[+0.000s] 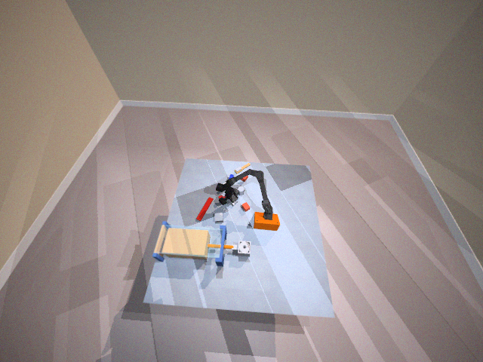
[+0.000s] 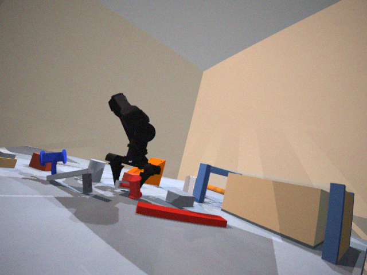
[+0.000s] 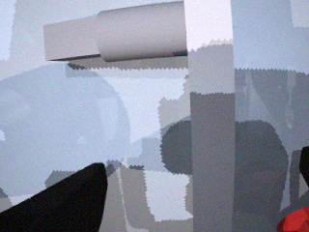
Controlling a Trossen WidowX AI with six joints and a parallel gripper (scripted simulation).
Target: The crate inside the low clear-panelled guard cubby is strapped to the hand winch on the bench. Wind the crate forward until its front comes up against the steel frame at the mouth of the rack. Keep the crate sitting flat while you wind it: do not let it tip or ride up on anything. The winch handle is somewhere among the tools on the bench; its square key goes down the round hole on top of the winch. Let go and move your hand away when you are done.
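Note:
My gripper (image 1: pixel 228 202) (image 2: pixel 128 184) (image 3: pixel 206 167) is open, low over the bench, its fingers on either side of a grey crank bar (image 3: pixel 212 121). A shaft with a square end (image 3: pixel 70 41) sticks out of this bar. A red knob (image 2: pixel 135 189) (image 3: pixel 295 223) is beside the right finger in the wrist view. The tan crate (image 1: pixel 187 242) (image 2: pixel 266 204) sits flat in the clear cubby, with a gap between its front and the blue mouth frame (image 1: pixel 221 253) (image 2: pixel 202 183). An orange strap (image 1: pixel 227 246) (image 2: pixel 216 189) runs from it to the white winch (image 1: pixel 244 248) (image 2: pixel 188 184).
A red bar (image 1: pixel 204 209) (image 2: pixel 180 213) and a grey block (image 1: pixel 219 216) (image 2: pixel 180 199) lie between gripper and cubby. A grey cylinder (image 2: pixel 96 170), another grey crank (image 2: pixel 67 174) and a blue grip (image 2: pixel 53 156) stand left in the exterior view. A small red block (image 1: pixel 245 206) lies near the arm's base.

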